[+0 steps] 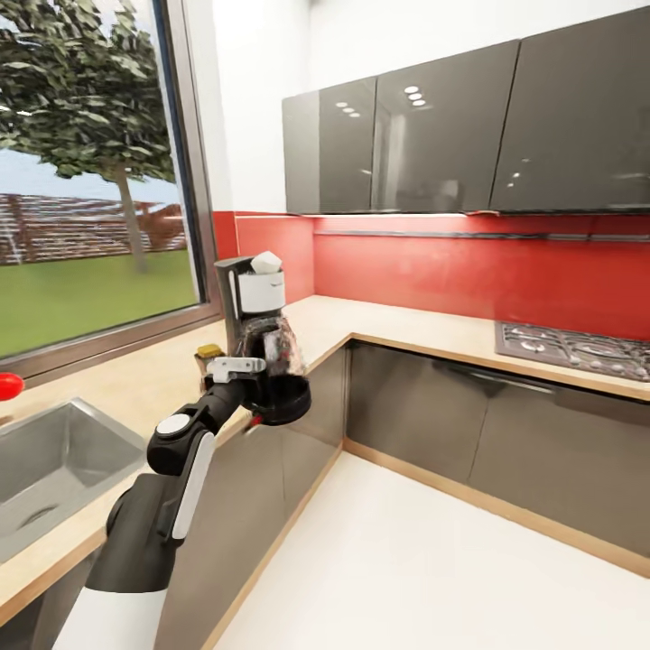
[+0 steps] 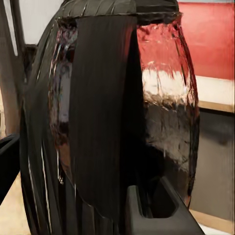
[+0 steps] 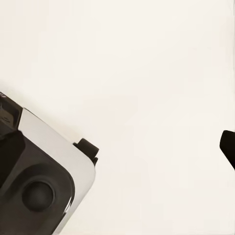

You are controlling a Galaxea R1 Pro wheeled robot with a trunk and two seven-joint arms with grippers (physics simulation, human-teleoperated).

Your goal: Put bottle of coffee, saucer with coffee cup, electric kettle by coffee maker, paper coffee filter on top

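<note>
We are looking at the light-wood countertop (image 1: 397, 327), which is running around the corner under the red wall and the dark upper cabinets (image 1: 469, 126). At about 9 o'clock of the head view a steel sink (image 1: 45, 460) is sitting in it, below the big window (image 1: 90, 171); at 3 o'clock a gas hob (image 1: 578, 348) is lying flat.

Our left arm (image 1: 167, 487) is reaching up from 7 o'clock toward the middle. The left gripper (image 1: 236, 368) is holding the electric kettle (image 1: 275, 375) by its black handle, fingers closed around it, and the kettle is hanging tilted above the counter edge, just in front of the coffee maker (image 1: 248, 293). In the left wrist view the kettle's glass belly and dark handle are very near the camera.

The coffee maker is standing on the countertop near the window corner, with the paper coffee filter (image 1: 265, 263) resting on its top. Just beside it, at 8 o'clock from it, the bottle of coffee (image 1: 208, 354) is showing its yellow lid.

Our right gripper is open and empty.
</note>
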